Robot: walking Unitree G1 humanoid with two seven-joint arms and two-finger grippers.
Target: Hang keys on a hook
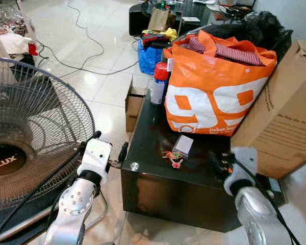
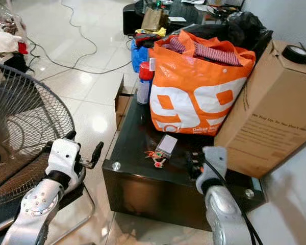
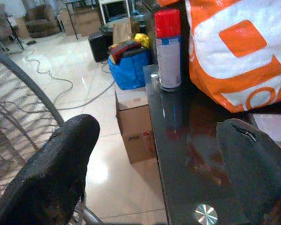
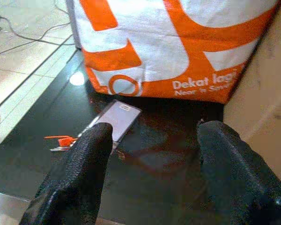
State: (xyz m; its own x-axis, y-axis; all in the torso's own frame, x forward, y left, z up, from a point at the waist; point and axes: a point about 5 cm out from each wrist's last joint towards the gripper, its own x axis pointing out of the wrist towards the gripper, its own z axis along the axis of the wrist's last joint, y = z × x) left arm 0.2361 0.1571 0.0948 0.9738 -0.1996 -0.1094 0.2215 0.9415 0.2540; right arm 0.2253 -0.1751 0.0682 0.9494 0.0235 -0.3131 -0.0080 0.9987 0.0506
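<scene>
We see the keys (image 1: 173, 158) lying flat on the dark glossy tabletop (image 1: 148, 148), a small bunch with red-orange tags. They rest just beside a pale flat card, ahead of the right tool (image 4: 152, 154) and off to its left, clear of both its fingers.

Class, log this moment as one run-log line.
keys: on black table, beside small box | right claw: open, over table | left claw: open, at table edge

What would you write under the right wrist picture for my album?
Open right pincer hovering over the black table, near the keys and orange bag.
</scene>
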